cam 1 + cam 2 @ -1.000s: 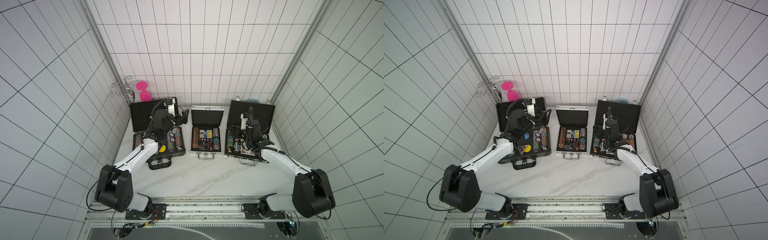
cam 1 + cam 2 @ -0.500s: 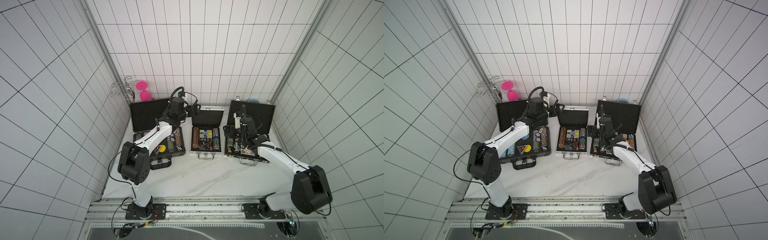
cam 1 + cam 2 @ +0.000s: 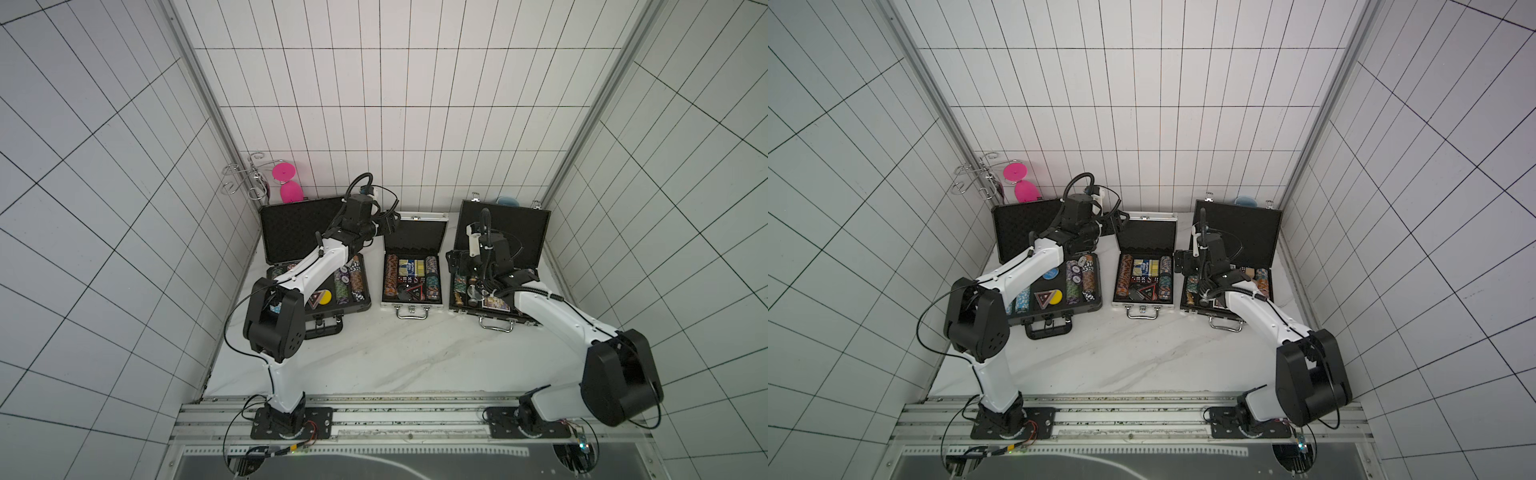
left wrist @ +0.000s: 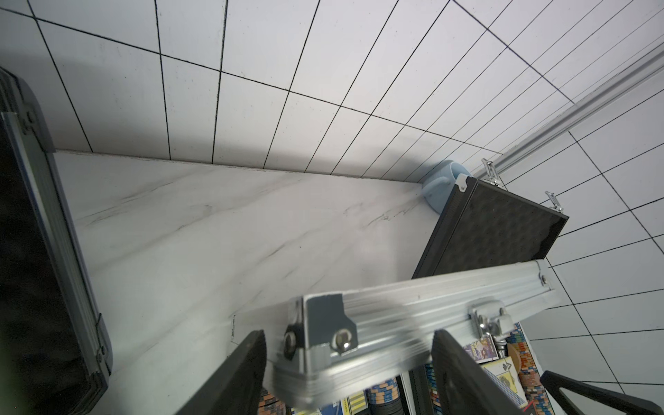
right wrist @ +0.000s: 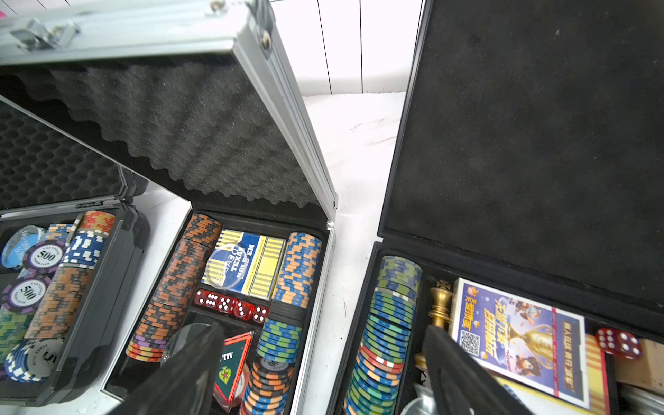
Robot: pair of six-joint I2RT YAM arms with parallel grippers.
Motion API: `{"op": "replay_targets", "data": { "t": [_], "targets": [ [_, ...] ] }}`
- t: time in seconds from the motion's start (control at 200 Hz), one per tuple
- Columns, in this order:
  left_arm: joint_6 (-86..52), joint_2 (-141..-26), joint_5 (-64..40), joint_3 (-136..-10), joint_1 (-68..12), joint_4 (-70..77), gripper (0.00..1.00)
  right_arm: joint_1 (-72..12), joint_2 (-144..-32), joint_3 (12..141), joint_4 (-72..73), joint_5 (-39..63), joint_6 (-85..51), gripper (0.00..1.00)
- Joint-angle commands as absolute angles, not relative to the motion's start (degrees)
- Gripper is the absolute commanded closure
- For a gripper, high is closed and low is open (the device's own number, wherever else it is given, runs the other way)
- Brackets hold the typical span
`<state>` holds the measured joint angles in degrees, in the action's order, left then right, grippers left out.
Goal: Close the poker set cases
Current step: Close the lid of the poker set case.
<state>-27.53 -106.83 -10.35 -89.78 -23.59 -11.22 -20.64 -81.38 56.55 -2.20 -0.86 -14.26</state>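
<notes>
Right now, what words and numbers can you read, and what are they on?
"500", "LAS VEGAS", "POKER CLUB": purple chip in the dark grey case.
"TEXAS": blue and yellow card box in the silver case.
Chinese lettering and a QR code: colourful card box in the black case; not legible.
Triangular token: lettering partly hidden, unreadable.

Left fingers (image 4: pixel 233 377) parted, not clamped — right fingers (image 5: pixel 463 377) spread wide apart.

On the table (image 3: pixel 395 353) the middle case (image 3: pixel 415 241) sits between the left case (image 3: pixel 291 232) and the right case (image 3: pixel 523 232).
</notes>
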Motion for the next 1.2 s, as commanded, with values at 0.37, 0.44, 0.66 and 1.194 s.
{"op": "replay_targets", "data": {
  "t": [0.37, 0.44, 0.66, 1.194],
  "targets": [
    [-27.4, -106.6, -10.7, -86.6, -23.8, -11.7, 0.39, -13.0, -81.6, 65.4, -6.2, 10.5, -21.1, 0.18],
    [-27.6, -105.8, -10.9, -84.5, -23.9, -10.8, 0.39, -11.2, -82.2, 65.3, -5.9, 14.4, -22.8, 0.2],
    [-27.7, -104.4, -11.5, -80.0, -23.9, -8.5, 0.4, -7.5, -82.9, 64.8, 0.1, 22.9, -28.6, 0.2],
    [-30.9, -100.5, -12.6, -71.5, -24.1, -4.7, 0.4, -9.3, -92.6, 73.0, 12.1, 32.4, -34.7, 0.21]
  ]
}}
